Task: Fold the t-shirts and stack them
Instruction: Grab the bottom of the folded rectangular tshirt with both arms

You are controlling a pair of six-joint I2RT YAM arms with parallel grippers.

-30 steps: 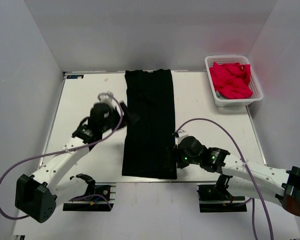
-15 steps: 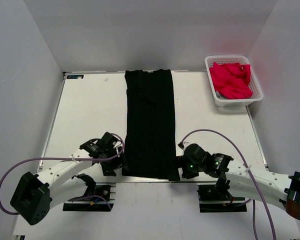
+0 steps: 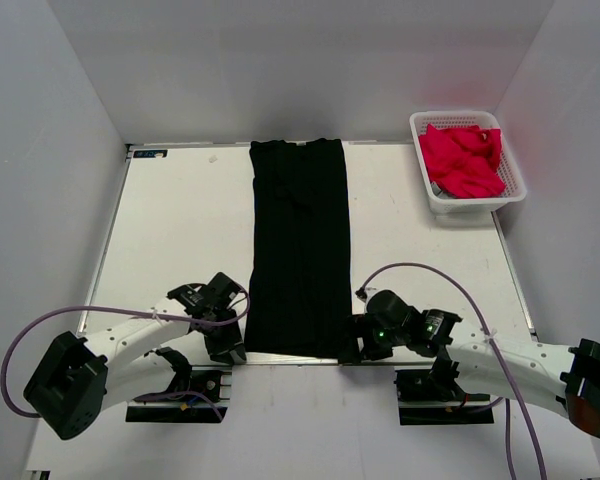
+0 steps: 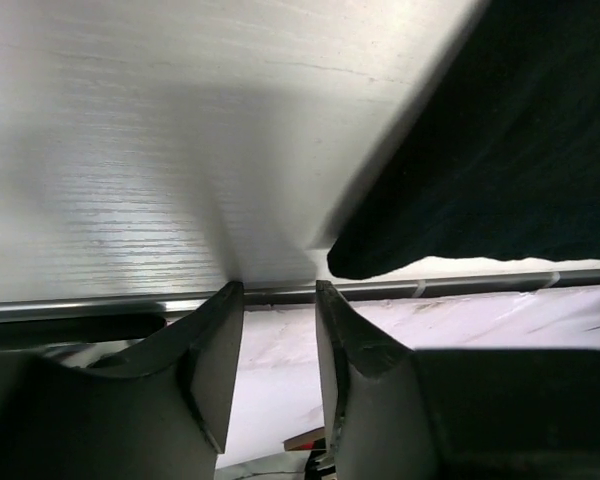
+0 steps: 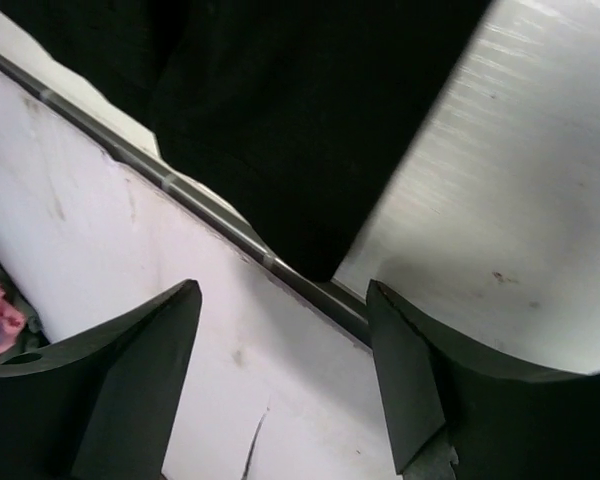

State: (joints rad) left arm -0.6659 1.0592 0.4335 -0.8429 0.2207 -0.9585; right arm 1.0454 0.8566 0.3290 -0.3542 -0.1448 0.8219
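watching both arms settle at the near end of the t-shirt (image 3: 300, 250), i am seeing the setup for the next fold taking shape. the shirt is lying as a long black strip down the middle of the bench (image 3: 180, 230), running from the top edge of the board to the bottom edge in the overhead view.

a second ago the left arm was reaching up beside the middle of the strip's left edge; now the left gripper (image 3: 228, 345) is sitting low at the strip's lower left corner. the right gripper (image 3: 352, 348) has slid a shorter way, down the right edge to the lower right corner. the shirt itself is not looking any different.

in the left wrist view the fingers (image 4: 218, 340) are standing partway together with only the bench edge in the gap. the shirt corner is lying just to the right of them, not between them, so i am judging this side is not gripping anything yet. in the right wrist view the fingers (image 5: 145, 345) are standing wide apart, with the shirt corner just ahead of the gap and nothing clamped.

i am reading this as both arms lining up to pinch the hem corners and carry them toward the top of the frame. the left one may be needing a nudge sideways first.

the basket (image 3: 467, 204) at upper right is holding red cloth (image 3: 465, 160).
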